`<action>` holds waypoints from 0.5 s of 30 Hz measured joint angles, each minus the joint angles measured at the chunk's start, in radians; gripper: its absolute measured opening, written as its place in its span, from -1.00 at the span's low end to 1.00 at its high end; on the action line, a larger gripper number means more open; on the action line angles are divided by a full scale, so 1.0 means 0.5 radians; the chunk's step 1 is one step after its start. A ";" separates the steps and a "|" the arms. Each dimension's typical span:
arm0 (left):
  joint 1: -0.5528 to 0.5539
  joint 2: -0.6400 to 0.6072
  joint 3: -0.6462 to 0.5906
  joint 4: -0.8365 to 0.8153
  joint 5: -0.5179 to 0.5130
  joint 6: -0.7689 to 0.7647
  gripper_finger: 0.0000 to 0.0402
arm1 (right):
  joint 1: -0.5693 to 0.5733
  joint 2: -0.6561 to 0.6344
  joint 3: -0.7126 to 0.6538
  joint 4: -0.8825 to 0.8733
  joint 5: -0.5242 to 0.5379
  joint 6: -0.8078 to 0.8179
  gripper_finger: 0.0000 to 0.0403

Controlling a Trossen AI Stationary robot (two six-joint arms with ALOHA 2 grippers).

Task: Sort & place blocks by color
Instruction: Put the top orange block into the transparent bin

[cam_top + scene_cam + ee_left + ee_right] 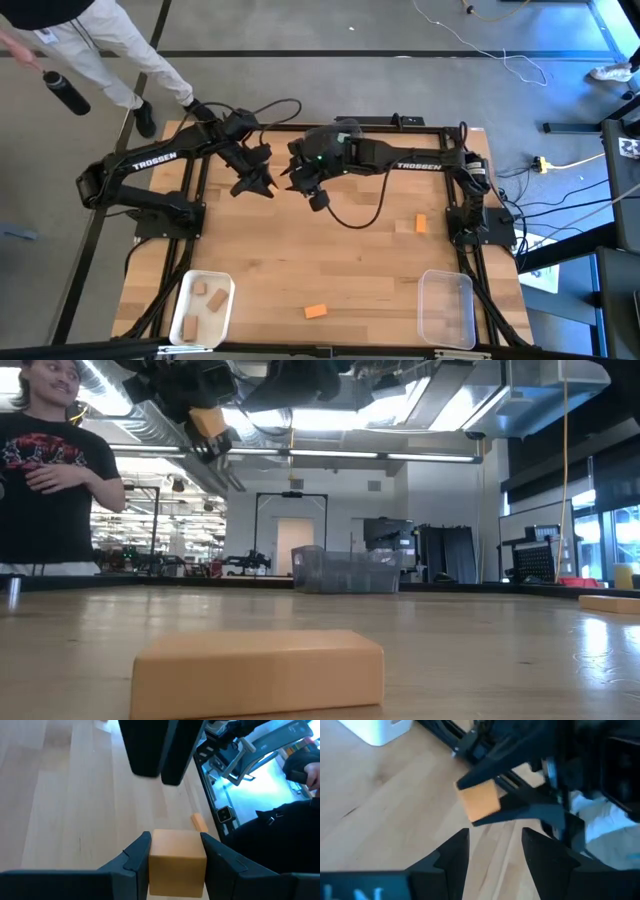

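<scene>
My left gripper (pixel 257 184) (pixel 175 839) hangs above the middle of the table's far half, shut on a small orange block (pixel 177 862) (pixel 479 801). In the low view it shows high at the top (pixel 207 432). My right gripper (pixel 303 180) (pixel 495 845) is open and holds nothing. It hovers just to the right of the left one, facing the held block. Two more orange blocks lie flat on the table, one near the right side (pixel 421 223) and one near the near edge (pixel 316 311) (pixel 258 670). Tan blocks (pixel 206 296) lie in the white bin (pixel 226 300). My left gripper pinches the orange block between its two fingers, one pad on each of two opposite side faces (pixel 150 857). The fingers slant downward over the table. The block is lifted clear of the table, well above it, and its end face sticks out past the fingertips.
A white bin (pixel 377 731) stands at the near left corner and a clear bin (pixel 447 306) at the near right corner. A grey bin (pixel 345 572) shows far off in the low view. A person (pixel 45 470) stands beyond the far left corner.
</scene>
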 joint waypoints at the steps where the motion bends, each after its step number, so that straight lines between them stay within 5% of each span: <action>1: 0.000 0.000 0.000 0.013 0.002 -0.003 -0.36 | 0.000 0.002 0.000 -0.003 -0.027 -0.036 -0.09; 5: 0.000 0.000 0.000 0.051 0.000 -0.007 -0.36 | 0.001 0.005 0.000 0.044 -0.187 -0.105 -0.09; 15: 0.011 0.000 0.000 0.370 -0.004 -0.198 -0.36 | 0.001 0.010 0.000 0.056 -0.167 -0.108 -0.09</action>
